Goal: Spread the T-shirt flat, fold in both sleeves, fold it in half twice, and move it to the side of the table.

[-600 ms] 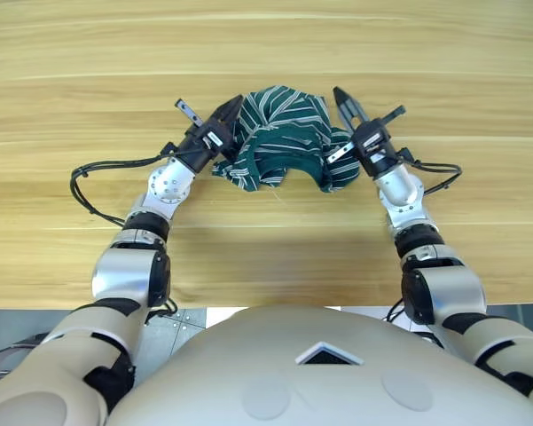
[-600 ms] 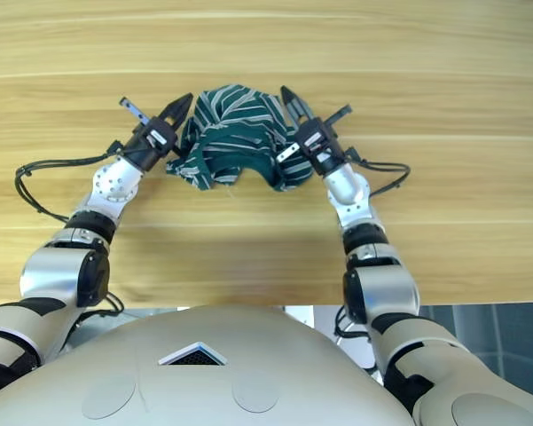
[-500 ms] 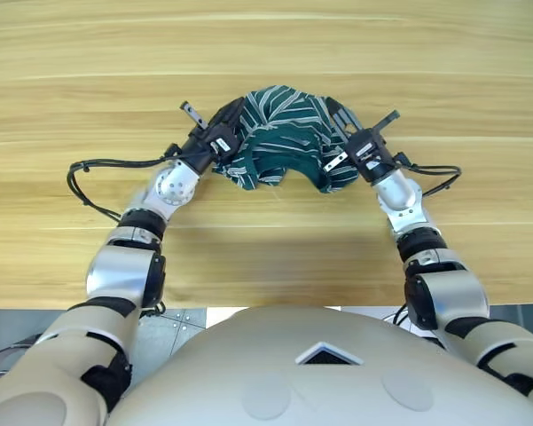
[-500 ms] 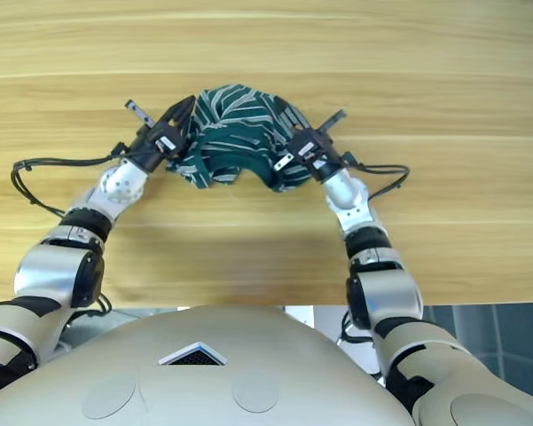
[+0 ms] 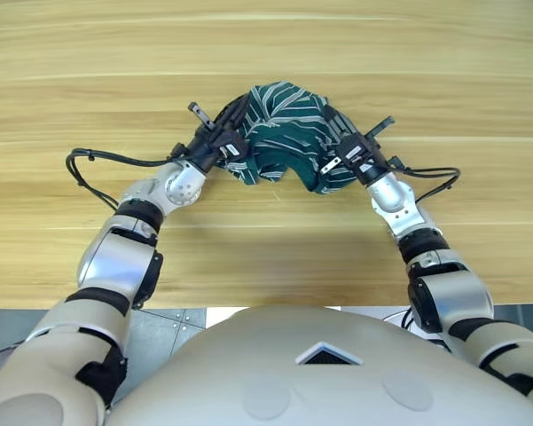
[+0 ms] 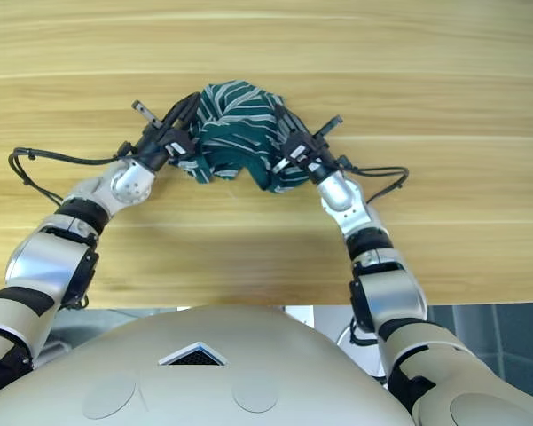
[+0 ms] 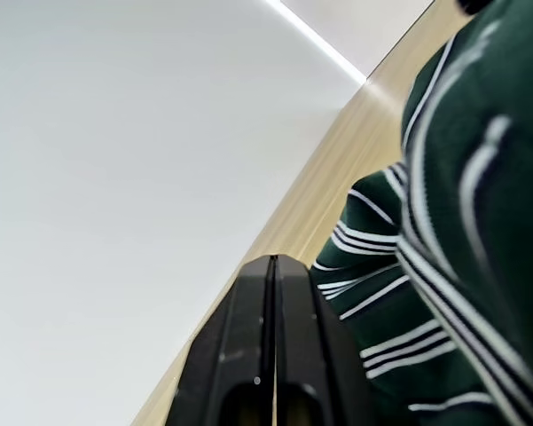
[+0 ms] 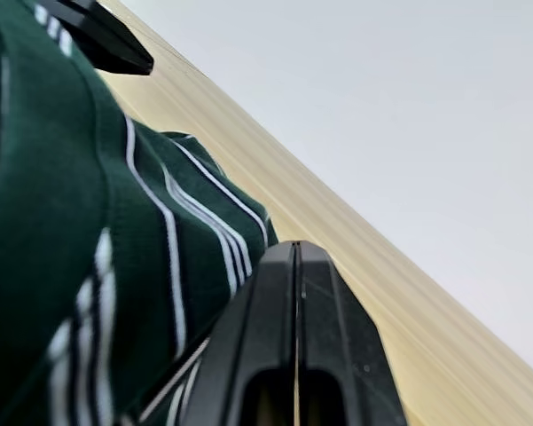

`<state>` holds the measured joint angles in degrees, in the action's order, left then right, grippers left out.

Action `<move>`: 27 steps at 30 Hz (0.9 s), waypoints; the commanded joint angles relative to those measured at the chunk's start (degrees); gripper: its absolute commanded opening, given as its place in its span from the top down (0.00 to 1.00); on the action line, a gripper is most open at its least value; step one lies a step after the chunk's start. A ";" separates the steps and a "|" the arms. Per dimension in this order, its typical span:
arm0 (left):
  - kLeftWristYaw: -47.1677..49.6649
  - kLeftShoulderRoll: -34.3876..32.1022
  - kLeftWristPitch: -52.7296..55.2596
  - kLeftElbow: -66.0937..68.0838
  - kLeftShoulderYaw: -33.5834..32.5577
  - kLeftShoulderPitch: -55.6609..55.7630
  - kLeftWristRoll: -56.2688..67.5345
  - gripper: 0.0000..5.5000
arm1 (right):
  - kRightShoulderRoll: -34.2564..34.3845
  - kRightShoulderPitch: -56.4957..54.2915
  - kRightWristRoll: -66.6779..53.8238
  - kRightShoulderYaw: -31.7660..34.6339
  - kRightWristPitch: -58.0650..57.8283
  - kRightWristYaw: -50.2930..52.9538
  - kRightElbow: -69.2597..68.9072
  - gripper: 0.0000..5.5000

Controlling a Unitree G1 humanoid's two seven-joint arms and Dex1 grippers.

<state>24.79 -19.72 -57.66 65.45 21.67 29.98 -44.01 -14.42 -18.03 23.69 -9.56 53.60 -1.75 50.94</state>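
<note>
The T-shirt (image 5: 284, 124), dark green with thin white stripes, lies crumpled in a heap on the middle of the wooden table (image 5: 266, 35). My left gripper (image 5: 217, 111) is pressed into the heap's left side, shut, one finger against the cloth and the outer finger (image 5: 195, 108) clear of it. My right gripper (image 5: 364, 131) is pushed into the right side the same way, shut, its outer finger (image 5: 386, 122) clear of the fabric. In the wrist views a black finger (image 7: 275, 355) and another (image 8: 293, 355) each lie right against striped folds (image 7: 461, 222) (image 8: 62, 222).
Black cables loop on the table beside each forearm (image 5: 93, 164) (image 5: 435, 173). Bare wood stretches far to both sides and beyond the heap. The table's front edge (image 5: 248, 304) runs just before my body.
Both grippers have moved inward from beside the heap into its sides. The shirt is bunched narrower and slightly higher between them.
</note>
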 commanded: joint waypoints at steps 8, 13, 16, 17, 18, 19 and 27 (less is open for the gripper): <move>-3.60 -2.35 -10.36 -0.15 -4.44 -0.17 12.46 1.00 | -0.52 -0.88 -1.29 -0.67 -0.49 0.15 0.63 0.99; -11.21 -3.12 -15.86 -0.99 -8.39 -0.66 23.49 1.00 | -0.54 -0.27 -3.32 -0.68 0.42 -1.49 -0.25 0.99; -15.57 -2.71 -16.35 -1.32 -9.18 -1.16 26.85 1.00 | -0.73 0.01 -5.43 -0.28 0.69 -2.82 -1.21 0.99; -16.66 -2.55 -16.18 -1.42 -9.27 -1.32 27.25 1.00 | -0.80 0.10 -6.11 -0.05 0.72 -3.15 -1.60 0.99; -17.58 -2.41 -15.99 -1.52 -9.37 -1.47 27.46 1.00 | -0.84 0.16 -6.79 0.13 0.71 -3.42 -1.94 0.99; -18.38 -2.18 -15.76 -1.58 -9.40 -1.62 27.47 1.00 | -0.81 0.17 -7.96 0.54 0.77 -3.86 -2.27 0.99; -22.03 -1.10 -14.90 -1.58 -10.05 -2.03 27.70 1.00 | -0.60 0.53 -14.45 2.33 0.88 -6.58 -4.78 0.99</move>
<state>3.91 -20.97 -73.55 64.19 12.08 28.53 -16.48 -14.82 -17.94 11.64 -8.04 54.14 -6.85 47.20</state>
